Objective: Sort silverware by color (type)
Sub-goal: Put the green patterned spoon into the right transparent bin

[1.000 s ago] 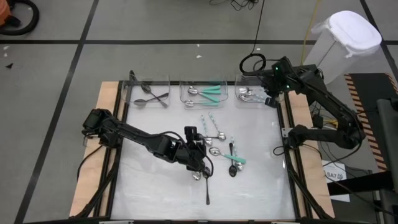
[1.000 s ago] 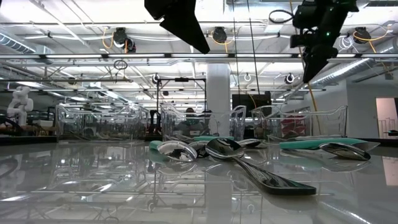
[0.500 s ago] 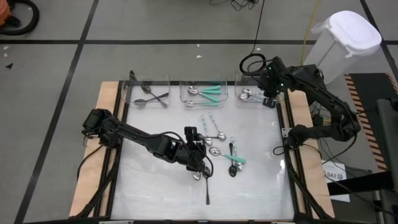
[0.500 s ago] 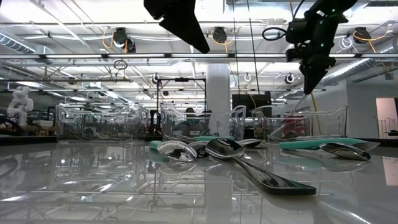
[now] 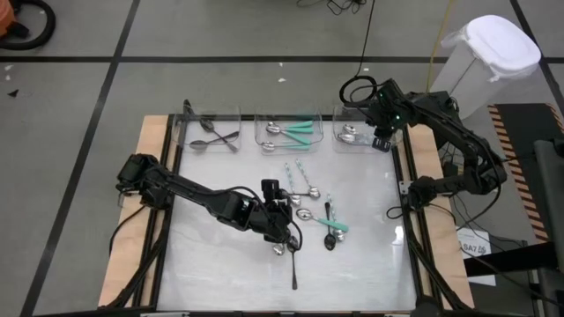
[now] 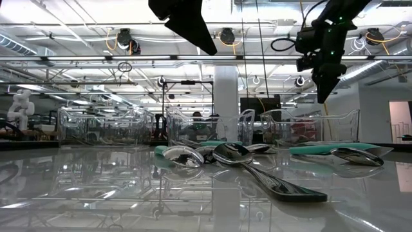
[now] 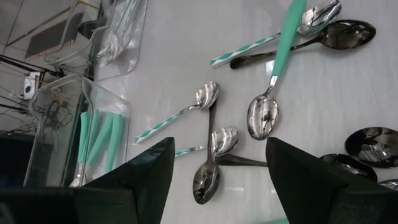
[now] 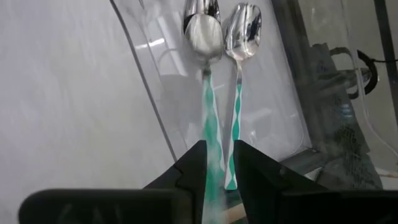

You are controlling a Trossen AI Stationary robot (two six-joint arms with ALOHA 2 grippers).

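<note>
Right tool [image 8: 219, 163], seen clearly only by its wrist camera, pinches a striped spoon [image 8: 207, 68] over the bin [image 5: 359, 134].

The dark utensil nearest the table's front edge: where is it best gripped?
Probably at mid-handle of the dark utensil, from straight above, fingers across it. The thin handle lies flat and alone there; its other end runs into the pile of spoons.

Two dark fingers [image 7: 152, 177] of the left gripper [image 7: 217, 180] stand wide apart at the frame's bottom. Between and above them, spoons lie scattered on the white table [image 7: 186, 50]: a teal-handled spoon [image 7: 277, 68], striped-handled spoons [image 7: 180, 115], and a dark spoon [image 7: 208, 168]. A clear bin [image 7: 56, 118] at left holds teal handles [image 7: 99, 137].
</note>
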